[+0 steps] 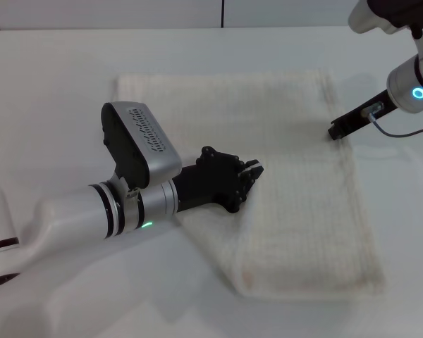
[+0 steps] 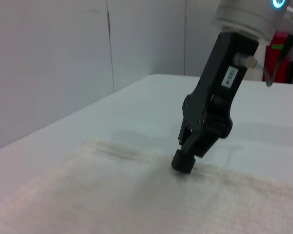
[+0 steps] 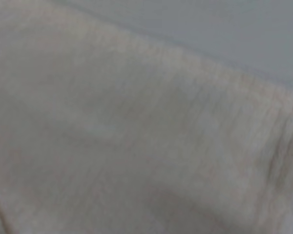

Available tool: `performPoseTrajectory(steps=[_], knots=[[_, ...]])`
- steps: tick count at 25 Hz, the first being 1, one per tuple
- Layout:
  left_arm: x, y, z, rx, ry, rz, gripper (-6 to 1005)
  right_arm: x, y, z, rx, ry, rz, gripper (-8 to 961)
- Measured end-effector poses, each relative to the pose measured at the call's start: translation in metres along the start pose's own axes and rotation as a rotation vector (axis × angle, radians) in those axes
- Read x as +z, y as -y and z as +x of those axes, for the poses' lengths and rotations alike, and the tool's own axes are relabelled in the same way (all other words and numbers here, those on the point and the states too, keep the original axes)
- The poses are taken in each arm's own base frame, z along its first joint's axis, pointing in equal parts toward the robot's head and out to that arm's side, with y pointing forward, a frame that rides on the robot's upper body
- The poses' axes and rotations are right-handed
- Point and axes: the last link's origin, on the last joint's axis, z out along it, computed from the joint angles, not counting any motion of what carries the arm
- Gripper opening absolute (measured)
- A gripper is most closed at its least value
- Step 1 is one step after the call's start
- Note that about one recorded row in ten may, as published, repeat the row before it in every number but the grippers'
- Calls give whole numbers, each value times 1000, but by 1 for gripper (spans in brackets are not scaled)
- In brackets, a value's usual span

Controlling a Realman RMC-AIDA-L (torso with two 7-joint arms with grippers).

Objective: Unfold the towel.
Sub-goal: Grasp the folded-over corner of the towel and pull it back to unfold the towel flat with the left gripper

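Left gripper [image 1: 248, 176] lies low over the towel [image 1: 296, 211] spread on your white table [image 1: 49, 91].
Whether its fingers grip the cloth, you cannot tell; your right gripper [image 1: 335, 132], tips together, presses down near the towel's right edge.

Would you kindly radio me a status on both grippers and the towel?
Left gripper low on cream-white waffle-weave towel, near its middle. Right gripper tip down at towel's far right edge. Towel lies flat on white table. Nothing in the way.

Cream-white towel [image 1: 296, 204] with fine grid weave, white table [image 1: 56, 84], black claws
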Motion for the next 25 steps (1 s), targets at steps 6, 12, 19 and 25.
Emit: performPoseTrajectory(steps=[6, 12, 19, 25], knots=[[-6, -1, -2, -10, -24, -5, 66, 1, 0, 2, 2, -6, -3, -1], [-18, 2, -3, -15, -82, -6, 50, 3, -1, 4, 6, -14, -8, -1], [-50, 3, -4, 24, -198, -49, 56, 2, -1, 2, 7, -10, -6, -1], [-82, 3, -9, 51, -281, -69, 61, 0, -2, -1, 8, 0, -8, -1]])
